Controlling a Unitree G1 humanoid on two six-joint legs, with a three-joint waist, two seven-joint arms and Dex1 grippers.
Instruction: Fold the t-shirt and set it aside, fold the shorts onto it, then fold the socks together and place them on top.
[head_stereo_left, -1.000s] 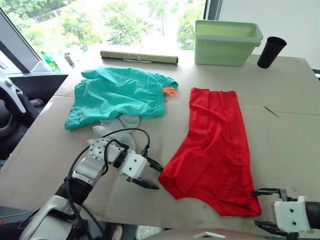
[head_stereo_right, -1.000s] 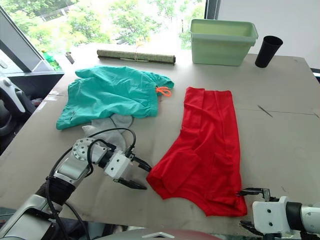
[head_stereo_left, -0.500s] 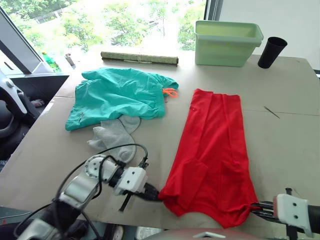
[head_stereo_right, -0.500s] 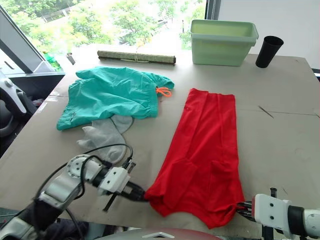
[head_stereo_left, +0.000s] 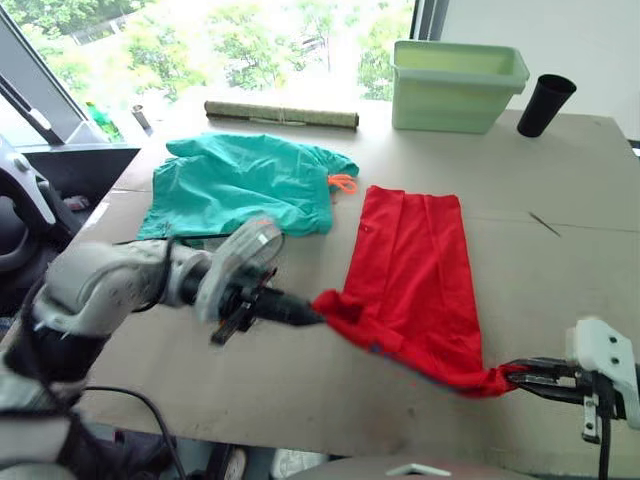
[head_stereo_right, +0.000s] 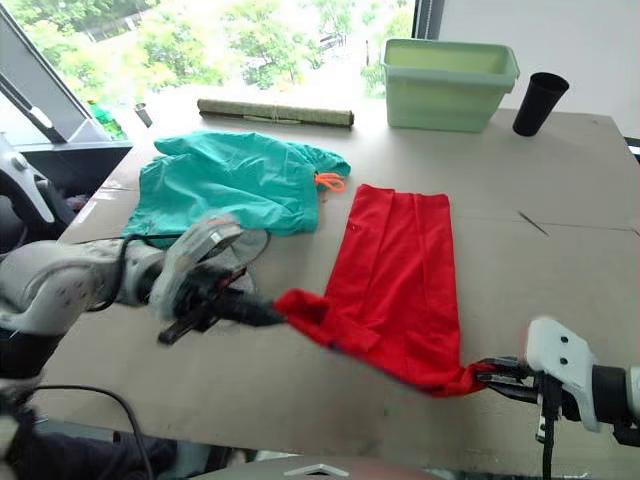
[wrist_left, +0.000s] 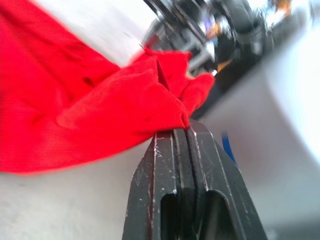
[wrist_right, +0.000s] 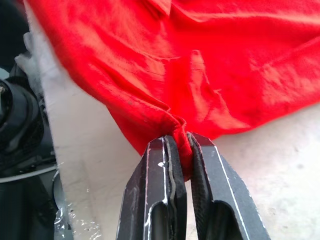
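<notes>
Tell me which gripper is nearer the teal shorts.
Left. The left gripper pinches the t-shirt corner just in front of the shorts; the right gripper grips the opposite corner, far across the table.

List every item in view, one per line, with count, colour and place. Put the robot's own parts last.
t-shirt: one, bright red, middle of the table, its near edge lifted by both grippers.
shorts: one, teal-green with orange drawstring, far left of the table.
socks: light grey, count unclear, partly hidden behind the left arm, just below the shorts.
bin: one, pale green, far edge of the table.
cup: one, black, right of the bin.
rolled mat: one, olive, far edge by the window.
table: one, brown cardboard-like top.
left gripper: black, jaws shut on the t-shirt's near left corner.
right gripper: black, jaws shut on the near right corner.
</notes>
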